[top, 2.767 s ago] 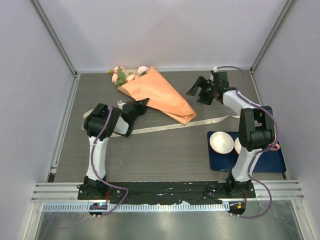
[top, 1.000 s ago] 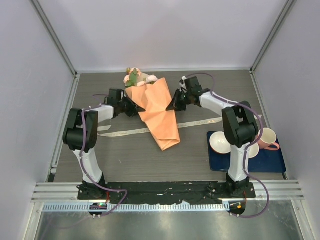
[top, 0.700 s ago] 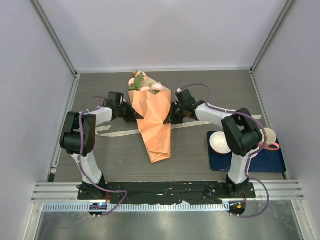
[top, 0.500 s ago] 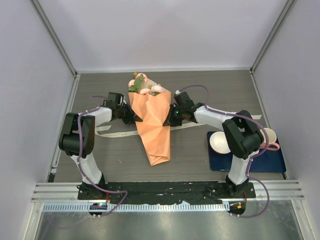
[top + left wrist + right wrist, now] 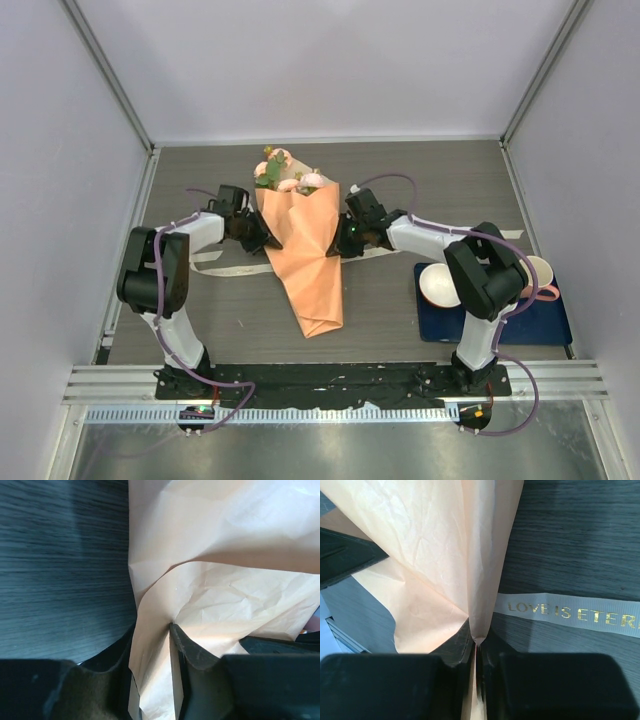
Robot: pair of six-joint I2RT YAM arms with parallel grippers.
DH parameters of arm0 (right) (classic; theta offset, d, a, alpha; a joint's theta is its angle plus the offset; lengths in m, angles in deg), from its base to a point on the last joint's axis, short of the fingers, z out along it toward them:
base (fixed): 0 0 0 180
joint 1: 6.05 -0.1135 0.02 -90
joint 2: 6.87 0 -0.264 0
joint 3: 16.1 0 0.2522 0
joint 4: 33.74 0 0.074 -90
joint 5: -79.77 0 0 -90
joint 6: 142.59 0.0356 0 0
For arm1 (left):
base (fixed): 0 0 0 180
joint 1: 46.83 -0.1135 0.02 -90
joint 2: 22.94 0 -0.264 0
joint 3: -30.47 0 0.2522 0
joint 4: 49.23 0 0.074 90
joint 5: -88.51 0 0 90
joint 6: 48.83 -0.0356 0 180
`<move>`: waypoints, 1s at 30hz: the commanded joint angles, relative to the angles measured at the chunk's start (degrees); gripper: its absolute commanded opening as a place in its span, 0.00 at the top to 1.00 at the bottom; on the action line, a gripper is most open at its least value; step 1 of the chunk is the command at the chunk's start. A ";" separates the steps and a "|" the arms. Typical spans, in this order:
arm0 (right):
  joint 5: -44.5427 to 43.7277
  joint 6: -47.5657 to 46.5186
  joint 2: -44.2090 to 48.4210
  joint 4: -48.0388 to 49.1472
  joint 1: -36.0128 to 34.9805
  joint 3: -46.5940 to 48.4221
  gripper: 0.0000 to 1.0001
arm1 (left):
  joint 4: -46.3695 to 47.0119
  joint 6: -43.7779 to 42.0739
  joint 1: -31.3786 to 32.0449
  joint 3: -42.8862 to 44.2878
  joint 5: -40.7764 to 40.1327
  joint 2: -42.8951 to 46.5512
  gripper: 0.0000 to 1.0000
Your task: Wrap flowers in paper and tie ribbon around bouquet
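Top external view: the bouquet (image 5: 308, 255) lies in the middle of the bench (image 5: 420, 180). The pink flowers (image 5: 285, 178) are at its 12 o'clock end and the narrow tip points to 6 o'clock. The cream ribbon (image 5: 225, 262) lies flat on the bench and shows at both sides of the cone, at 9 and 3 o'clock. The left hand (image 5: 262, 232) is at the 9 o'clock edge of the orange paper (image 5: 315, 290). In its wrist view the fingers stand a little apart, released, with a fold of paper between them. The right hand (image 5: 345, 238), at 3 o'clock, is clenched on the paper edge. At 4 o'clock from the bouquet, a dark blue mat (image 5: 520, 325) carries two white bowls (image 5: 437, 285) and a pink mug (image 5: 540, 275).
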 commanded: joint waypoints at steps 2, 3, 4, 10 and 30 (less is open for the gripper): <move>0.06 1.12 2.16 1.13 -1.29 -0.15 0.83 | -2.82 -3.20 -0.09 2.74 -3.74 3.08 0.64; -0.20 1.21 2.33 0.87 -1.47 -0.15 0.81 | -2.65 -3.20 -0.09 2.39 -5.58 3.96 0.58; -0.20 1.30 2.68 0.78 -1.73 -0.32 0.80 | -2.47 -3.38 -0.09 1.95 -6.38 4.93 0.55; 1.11 2.17 5.32 0.08 -1.91 -0.67 0.64 | -5.54 -5.93 -2.10 0.28 -8.33 12.49 0.42; -23.05 -3.19 13.15 -25.77 35.78 3.19 0.14 | -20.31 -0.48 -29.70 -13.78 -13.84 34.65 0.00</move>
